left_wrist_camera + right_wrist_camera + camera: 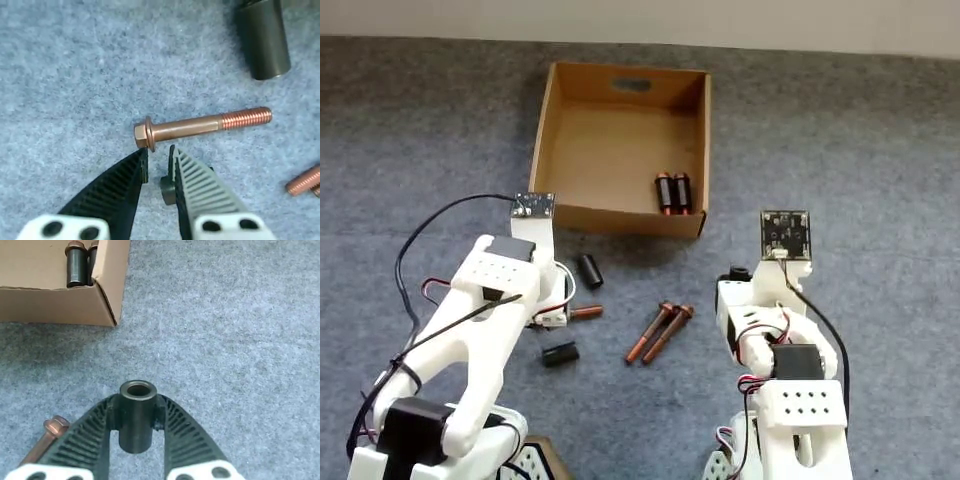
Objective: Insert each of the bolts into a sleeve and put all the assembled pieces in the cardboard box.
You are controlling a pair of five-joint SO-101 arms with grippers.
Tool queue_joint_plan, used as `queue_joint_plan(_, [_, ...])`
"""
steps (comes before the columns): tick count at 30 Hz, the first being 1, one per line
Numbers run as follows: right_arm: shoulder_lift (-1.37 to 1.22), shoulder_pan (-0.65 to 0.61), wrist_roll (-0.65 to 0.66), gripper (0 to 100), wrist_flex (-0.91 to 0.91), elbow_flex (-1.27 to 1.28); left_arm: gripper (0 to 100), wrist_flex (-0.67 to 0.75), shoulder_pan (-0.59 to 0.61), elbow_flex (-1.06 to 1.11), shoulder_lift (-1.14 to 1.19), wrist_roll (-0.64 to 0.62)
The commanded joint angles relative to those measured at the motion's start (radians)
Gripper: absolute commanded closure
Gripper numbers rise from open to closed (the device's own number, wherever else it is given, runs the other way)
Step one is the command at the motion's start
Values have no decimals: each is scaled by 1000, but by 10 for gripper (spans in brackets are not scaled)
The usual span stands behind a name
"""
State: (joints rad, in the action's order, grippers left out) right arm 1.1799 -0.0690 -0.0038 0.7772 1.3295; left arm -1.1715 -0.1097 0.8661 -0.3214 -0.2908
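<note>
Bolt (200, 125), copper-coloured, lying flat on the grey carpeted bench (860, 150) in front of the left arm. Its flanged hex head sits just beside the tips of the left end effector (158, 152). The ribbed fingers (197, 185) are spread by a narrow gap with nothing between them; whether a tip touches the bolt head cannot be told.

Lying sleeve (589, 270), dark and cylindrical, rests on the bench beyond the bolt's threaded end, between the bolt and the cardboard box (548, 130). Second sleeve (560, 353) lies on its side closer to the arm bases, just beside the left arm.

Pair of bolts (660, 332) lies between the two arms, side by side and touching, heads pointing toward the box.

Right end effector (136, 405) is over the bench in front of the box's right front corner. It pinches the held sleeve (136, 430) across its sides, the open bore facing the wrist camera. Whether this sleeve's far end rests on the bench cannot be told.

The cardboard box, open-topped, stands at the far side of the bench. Two assembled pieces (672, 193) lie inside it, side by side against the front wall near the right corner.
</note>
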Motion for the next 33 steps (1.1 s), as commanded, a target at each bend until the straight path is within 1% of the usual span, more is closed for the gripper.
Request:
queue_joint_plan(1, [19, 12, -9, 991, -21, -10, 899, 8, 12, -2, 28, -11])
queue_joint_plan(7, [19, 12, -9, 991, -21, -10, 902, 37, 12, -82, 226, -11])
queue_joint_plan(10, [19, 12, -9, 991, -21, -10, 902, 37, 12, -140, 272, -11])
queue_joint_plan(28, [19, 12, -9, 991, -21, -10, 902, 37, 12, -340, 277, -11])
queue_joint_plan(33, [19, 12, -9, 991, -21, -10, 902, 37, 10, -366, 277, -11])
